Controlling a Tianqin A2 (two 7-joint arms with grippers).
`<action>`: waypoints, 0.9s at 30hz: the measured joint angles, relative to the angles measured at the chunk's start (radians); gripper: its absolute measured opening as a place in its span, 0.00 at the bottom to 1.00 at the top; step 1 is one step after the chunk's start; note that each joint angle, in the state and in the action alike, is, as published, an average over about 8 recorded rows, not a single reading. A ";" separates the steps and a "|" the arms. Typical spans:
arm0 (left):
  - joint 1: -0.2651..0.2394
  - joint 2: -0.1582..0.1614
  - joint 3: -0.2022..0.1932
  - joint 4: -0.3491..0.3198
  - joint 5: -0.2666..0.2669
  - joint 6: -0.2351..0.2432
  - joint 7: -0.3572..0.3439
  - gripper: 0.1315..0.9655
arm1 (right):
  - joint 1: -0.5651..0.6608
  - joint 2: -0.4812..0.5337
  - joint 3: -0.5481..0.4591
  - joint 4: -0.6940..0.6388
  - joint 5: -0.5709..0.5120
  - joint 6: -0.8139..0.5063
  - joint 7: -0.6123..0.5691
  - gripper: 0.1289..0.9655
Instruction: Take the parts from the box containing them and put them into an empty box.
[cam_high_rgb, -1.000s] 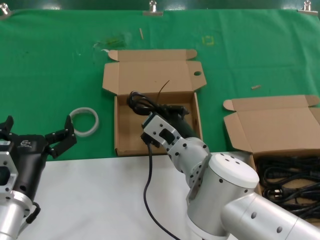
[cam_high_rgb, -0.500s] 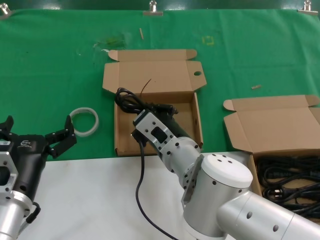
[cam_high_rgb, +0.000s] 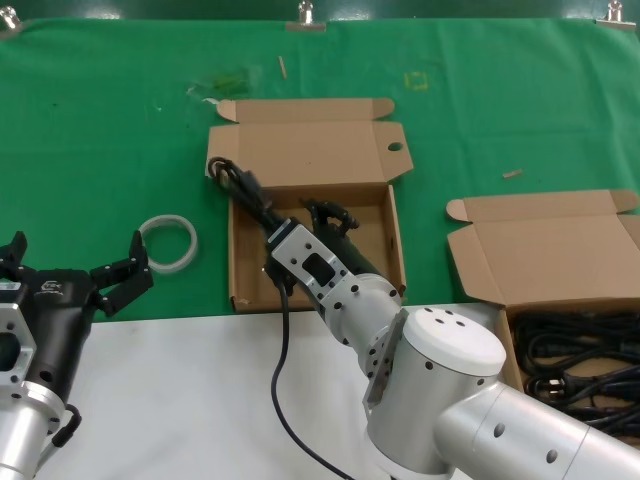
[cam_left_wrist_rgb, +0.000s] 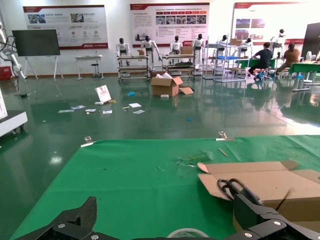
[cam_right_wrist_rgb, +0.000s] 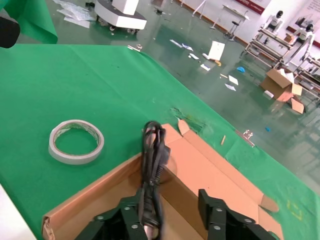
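The empty box (cam_high_rgb: 345, 160) with the holed lid tab lies open in the middle of the green cloth. My right gripper (cam_high_rgb: 298, 215) hovers over it, jaws partly open. A black power cord (cam_high_rgb: 236, 182) lies against one finger and sticks out over the box's far left corner. The right wrist view shows my right gripper (cam_right_wrist_rgb: 170, 202), the cord (cam_right_wrist_rgb: 151, 160) along one finger and the box (cam_right_wrist_rgb: 210, 170) below. The box containing the parts (cam_high_rgb: 560, 250) stands at the right with several cords (cam_high_rgb: 580, 360) inside. My left gripper (cam_high_rgb: 72, 262) waits open and empty at the near left.
A white translucent ring (cam_high_rgb: 168, 243) lies on the cloth left of the empty box and shows in the right wrist view (cam_right_wrist_rgb: 76, 141). A black cable (cam_high_rgb: 285, 380) hangs from my right wrist over the white table edge (cam_high_rgb: 180, 400).
The cord has swung left and stretched out, from the middle of the empty box to its far left corner. My right gripper turned slightly left. The left arm has not moved.
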 joint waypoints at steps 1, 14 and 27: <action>0.000 0.000 0.000 0.000 0.000 0.000 0.000 1.00 | 0.000 0.000 0.000 0.000 0.000 0.000 0.000 0.29; 0.000 0.000 0.000 0.000 0.000 0.000 0.000 1.00 | 0.000 0.000 0.000 0.000 0.000 0.000 0.000 0.52; 0.000 0.000 0.000 0.000 0.000 0.000 0.000 1.00 | -0.035 0.000 0.051 0.017 -0.048 -0.031 0.053 0.83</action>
